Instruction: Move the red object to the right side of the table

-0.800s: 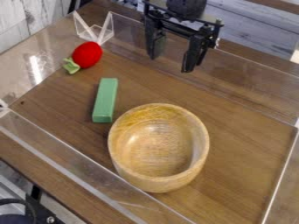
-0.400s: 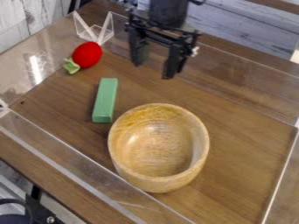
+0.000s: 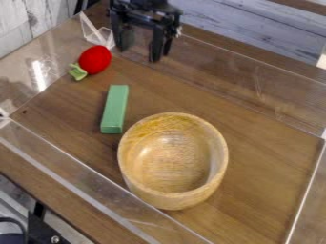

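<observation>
Gripper (image 3: 140, 48) fingers are hanging spread wide over the table (image 3: 249, 105), on the far side of the bowl (image 3: 173, 160), holding nothing. They are probably staying wide so they can pass around the toy (image 3: 94, 60) without knocking it. The red toy is lying on its side, beyond the bowl and to its left in the picture, its leafy end facing the near left; that rounded body is likely to roll if only one finger touches it. The green block (image 3: 114, 109) is lying between toy and bowl, so a raised carry is probably suiting the trip better than a drag, with the space right of the bowl serving as the goal.
</observation>
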{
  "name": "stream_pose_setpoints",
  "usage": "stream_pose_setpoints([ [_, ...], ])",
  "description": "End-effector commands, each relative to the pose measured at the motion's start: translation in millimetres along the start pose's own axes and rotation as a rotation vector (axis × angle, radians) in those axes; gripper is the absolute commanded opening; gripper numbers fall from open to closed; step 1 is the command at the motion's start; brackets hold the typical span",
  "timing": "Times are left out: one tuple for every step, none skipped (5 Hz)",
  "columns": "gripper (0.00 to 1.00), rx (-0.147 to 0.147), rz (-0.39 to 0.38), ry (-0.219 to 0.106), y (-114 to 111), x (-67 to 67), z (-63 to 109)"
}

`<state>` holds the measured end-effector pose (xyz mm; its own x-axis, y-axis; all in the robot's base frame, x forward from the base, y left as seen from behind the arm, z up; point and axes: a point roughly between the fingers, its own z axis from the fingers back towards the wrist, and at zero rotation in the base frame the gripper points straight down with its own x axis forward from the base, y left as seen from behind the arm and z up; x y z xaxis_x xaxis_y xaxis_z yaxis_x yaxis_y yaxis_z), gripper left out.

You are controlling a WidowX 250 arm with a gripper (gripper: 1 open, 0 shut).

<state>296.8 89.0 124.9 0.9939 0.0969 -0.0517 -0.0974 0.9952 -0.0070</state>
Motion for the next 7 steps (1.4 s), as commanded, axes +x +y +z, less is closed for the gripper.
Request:
stream_pose_setpoints([
  [1.00,0.019,0.057,-0.074,33,12.0,23.0],
  [1.00,0.021,0.119,-0.081,57,18.3,25.3],
  [1.00,0.011,0.090,-0.073,64,25.8,15.2],
  [1.00,0.002,0.058,-0.064,72,33.6,4.3],
  [1.00,-0.009,0.088,-0.058,80,34.4,-1.7],
  [1.00,-0.019,0.114,-0.054,87,36.6,-7.1],
  [1.00,-0.027,0.134,-0.050,93,41.2,-13.5],
])
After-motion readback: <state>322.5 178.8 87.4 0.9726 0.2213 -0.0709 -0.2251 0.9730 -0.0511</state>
